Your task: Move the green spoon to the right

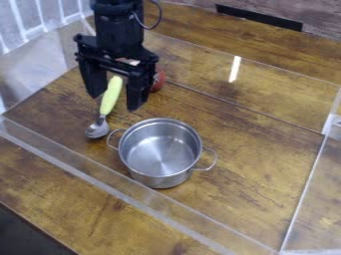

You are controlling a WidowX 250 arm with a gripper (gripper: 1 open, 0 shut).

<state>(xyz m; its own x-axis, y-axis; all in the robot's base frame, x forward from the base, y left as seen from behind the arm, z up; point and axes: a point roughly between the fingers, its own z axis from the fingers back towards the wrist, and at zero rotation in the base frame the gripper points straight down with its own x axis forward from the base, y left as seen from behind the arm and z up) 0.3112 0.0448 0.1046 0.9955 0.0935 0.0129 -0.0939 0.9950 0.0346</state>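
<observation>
Along the far left, a clear, see-through wall (30, 50) rises at the edge of a brown wooden counter (60, 179) with visible grain. Just inward from it, left of the middle, lies the green spoon (111, 98). Its small, shiny silver bowl (96, 128) points toward the near side of the counter, and its pale yellow-green handle slants away from it, up and slightly to the right.

Over the handle hangs a black robot arm (119, 18), coming in from the top edge. Its jaws (116, 94) point down and are spread wide, one finger on the left of the handle and one on the right, with the pale green plastic showing in the gap. They are not gripping the spoon; whether the fingertips reach down to the counter is hard to tell.

Just right of the spoon's bowl, and nearer the viewer, sits a round, open steel pot (162, 153), upright, with a thin wire handle on its left side and another on its right. Behind the pot, just beside the right finger, a red object (160, 79) shows, partly hidden by the arm. Farther right, toward the back, a short white strip (234, 69) marks the wood.
</observation>
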